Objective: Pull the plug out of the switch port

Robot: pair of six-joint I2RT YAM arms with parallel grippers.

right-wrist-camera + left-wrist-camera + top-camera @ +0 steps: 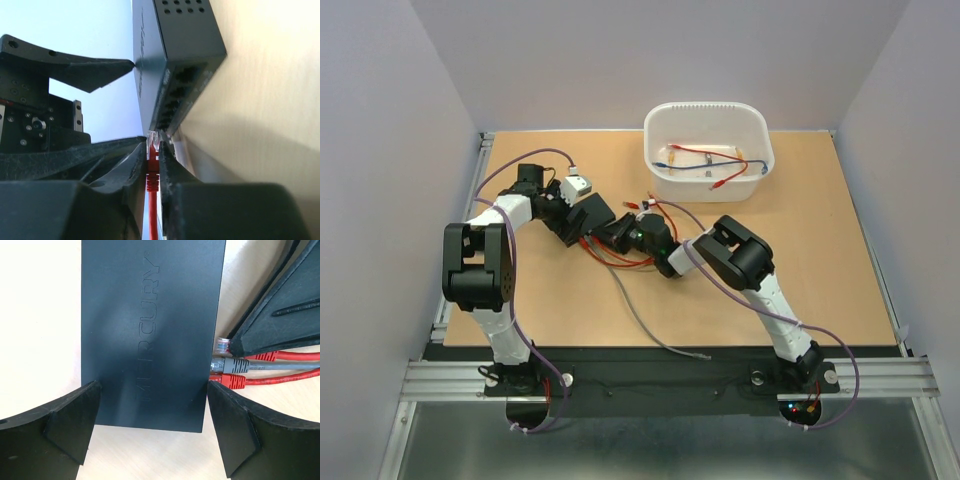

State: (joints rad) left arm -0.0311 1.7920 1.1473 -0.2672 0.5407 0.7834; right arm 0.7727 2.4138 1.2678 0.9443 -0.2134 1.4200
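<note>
1. Left arm, elbow folded high, reaches forward; the left gripper point(152, 432) spans the switch point(150, 315) at full width, fingertips point(75, 425) against both long sides.
2. Right arm stretches low to the switch's port edge; the right gripper point(153, 150) is clamped narrow on the red plug point(152, 180), whose clear tip sits at that edge.
3. The switch lies flat on the table point(800, 280).

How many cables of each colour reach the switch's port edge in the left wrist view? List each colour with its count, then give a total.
Red cables: 2
Grey cable: 1
Total: 3
</note>
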